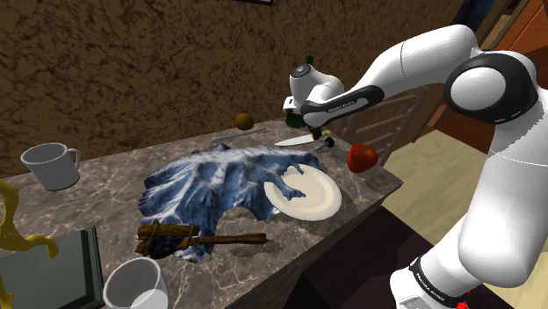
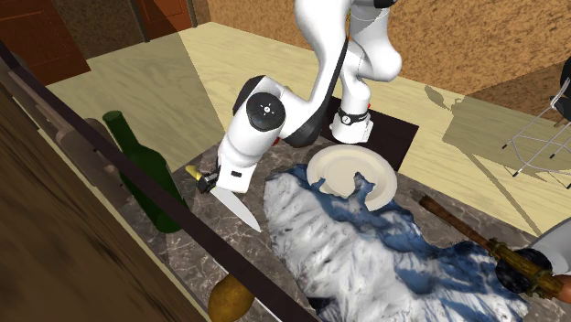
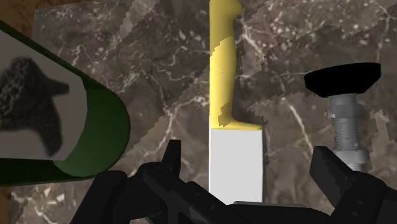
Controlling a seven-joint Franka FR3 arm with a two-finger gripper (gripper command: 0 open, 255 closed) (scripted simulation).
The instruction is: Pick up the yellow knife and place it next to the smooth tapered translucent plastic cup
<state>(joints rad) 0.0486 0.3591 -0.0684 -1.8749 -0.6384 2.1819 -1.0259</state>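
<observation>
The knife (image 3: 224, 70) has a yellow handle and a pale flat blade. It lies on the marble counter (image 3: 146, 76), running straight out from between my fingers. My gripper (image 3: 249, 159) is open just above it, one finger on each side of the blade and neither touching. The knife (image 2: 240, 209) and gripper (image 2: 215, 183) are at the counter's end near the green bottle. At the counter's far right of the shoulder view are the gripper (image 1: 309, 133) and knife (image 1: 292, 140). A pale tapered cup (image 1: 136, 285) stands at the shoulder view's front left.
A green bottle (image 3: 57, 121) lies or leans close beside one finger, and a black-capped grey post (image 3: 343, 102) stands by the other. A blue-white cloth (image 1: 219, 180), white plate (image 1: 307, 197), red apple (image 1: 362, 158), handled mug (image 1: 51, 165) and dark stick (image 1: 202, 239) sit on the counter.
</observation>
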